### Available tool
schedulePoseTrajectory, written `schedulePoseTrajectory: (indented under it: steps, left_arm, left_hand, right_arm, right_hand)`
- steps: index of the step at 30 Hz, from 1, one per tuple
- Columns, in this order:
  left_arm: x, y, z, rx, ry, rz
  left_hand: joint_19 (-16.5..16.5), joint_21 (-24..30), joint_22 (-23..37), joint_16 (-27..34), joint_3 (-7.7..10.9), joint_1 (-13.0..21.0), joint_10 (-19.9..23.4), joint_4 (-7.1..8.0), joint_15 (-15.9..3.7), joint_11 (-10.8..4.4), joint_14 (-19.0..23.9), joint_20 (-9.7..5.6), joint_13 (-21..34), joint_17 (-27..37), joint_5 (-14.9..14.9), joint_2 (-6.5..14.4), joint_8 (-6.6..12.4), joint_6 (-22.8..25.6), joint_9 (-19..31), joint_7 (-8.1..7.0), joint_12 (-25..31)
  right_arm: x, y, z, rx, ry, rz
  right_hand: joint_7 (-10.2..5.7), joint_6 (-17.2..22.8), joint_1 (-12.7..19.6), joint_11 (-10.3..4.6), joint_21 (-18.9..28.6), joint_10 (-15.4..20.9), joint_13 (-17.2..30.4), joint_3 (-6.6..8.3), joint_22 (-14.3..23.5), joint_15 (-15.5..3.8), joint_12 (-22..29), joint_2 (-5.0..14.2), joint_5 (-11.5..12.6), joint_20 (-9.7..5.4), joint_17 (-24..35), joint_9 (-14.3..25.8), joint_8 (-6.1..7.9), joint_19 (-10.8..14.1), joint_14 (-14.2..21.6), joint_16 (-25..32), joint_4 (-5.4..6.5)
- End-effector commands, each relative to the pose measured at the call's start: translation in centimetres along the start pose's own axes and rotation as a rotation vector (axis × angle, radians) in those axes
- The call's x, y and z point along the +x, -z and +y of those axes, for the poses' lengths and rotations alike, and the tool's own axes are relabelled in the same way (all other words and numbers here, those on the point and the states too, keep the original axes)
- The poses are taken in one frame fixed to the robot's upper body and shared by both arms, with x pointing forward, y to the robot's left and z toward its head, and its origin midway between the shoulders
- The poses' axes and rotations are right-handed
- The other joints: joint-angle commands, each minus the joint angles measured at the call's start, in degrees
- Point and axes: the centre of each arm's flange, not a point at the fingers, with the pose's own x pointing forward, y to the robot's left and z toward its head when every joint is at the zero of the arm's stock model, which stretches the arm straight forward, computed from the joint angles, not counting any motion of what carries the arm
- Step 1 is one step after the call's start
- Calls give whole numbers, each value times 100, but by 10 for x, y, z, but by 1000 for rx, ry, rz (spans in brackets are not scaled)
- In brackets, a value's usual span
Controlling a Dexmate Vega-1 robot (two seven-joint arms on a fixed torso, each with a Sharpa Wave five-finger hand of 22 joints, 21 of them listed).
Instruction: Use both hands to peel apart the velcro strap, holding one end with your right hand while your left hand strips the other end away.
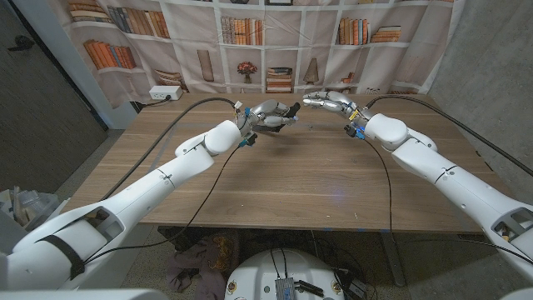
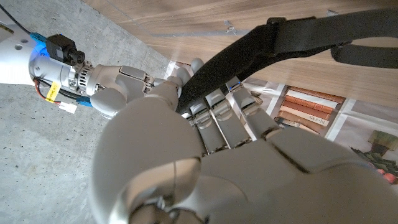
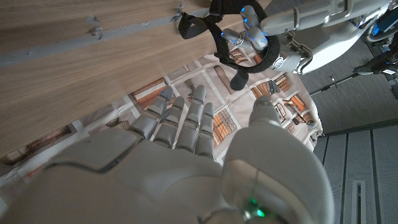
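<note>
Both arms reach out over the far part of the wooden table (image 1: pixel 308 179), near the bookshelf backdrop (image 1: pixel 250 33) that hangs behind it. The left hand (image 1: pixel 268 116) is raised above the tabletop and holds the black velcro strap (image 1: pixel 286 116) — in the left wrist view the strap (image 2: pixel 267 46) runs across the hand's fingers (image 2: pixel 214 102), which curl around it, and stretches away over the wood. The right wrist view shows the same hand (image 3: pixel 261 34) from the other side, with the strap (image 3: pixel 217 34) looped and dangling through its fingers.

The right hand (image 1: pixel 327 100) hovers near the left one, just beside it but apart — it holds nothing. Its fingers (image 3: pixel 186 115) are spread and reach loosely toward the left hand, thumb off to one side.

A white power strip (image 1: pixel 164 92) lies at the table's far left corner, with black cables (image 1: pixel 187 117) trailing along both arms.
</note>
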Motion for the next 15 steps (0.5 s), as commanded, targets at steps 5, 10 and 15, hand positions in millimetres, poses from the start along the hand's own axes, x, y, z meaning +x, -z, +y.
schedulePoseTrajectory:
  steps: [5, 10, 15]
  left_arm:
    - [1, -2, 0, 9, 6, -11]
    - [2, -3, 2, 14, 0, -12]
    - [1, -2, 1, 10, 1, -7]
  left_hand:
    - [18, 60, 35, 32, -3, 16, 14, 29, -361, -21, -10, -845, 40, 32, 45, 40, 7, 20, 19, 11, -10]
    - [25, 71, 41, 31, -6, 15, 7, 30, -361, -20, -15, -845, 43, 32, 45, 36, -1, 7, 22, 8, -15]
    - [26, 80, 48, 33, -8, 14, 0, 31, -360, -20, -17, -846, 46, 33, 45, 35, -7, -1, 23, 11, -19]
  right_arm:
    - [3, -1, 2, -19, -11, 26]
    - [4, -2, 3, -23, -34, 23]
    - [3, -3, 3, -31, -34, 19]
  right_hand:
    - [-289, 372, 256, -89, 59, 253, 41, 189, 35, -707, 107, 31, 126, 11, -36, 33, 156, 109, 147, -51, -41]
    - [-305, 534, 212, -25, 23, 239, 47, 186, 40, -563, 103, -14, 126, 33, -24, 47, 213, 10, 101, -77, 6]
    - [-357, 869, 82, -54, 17, 295, 55, 111, 42, -533, 132, -167, 73, 33, -13, 54, 326, -12, 88, -82, 58]
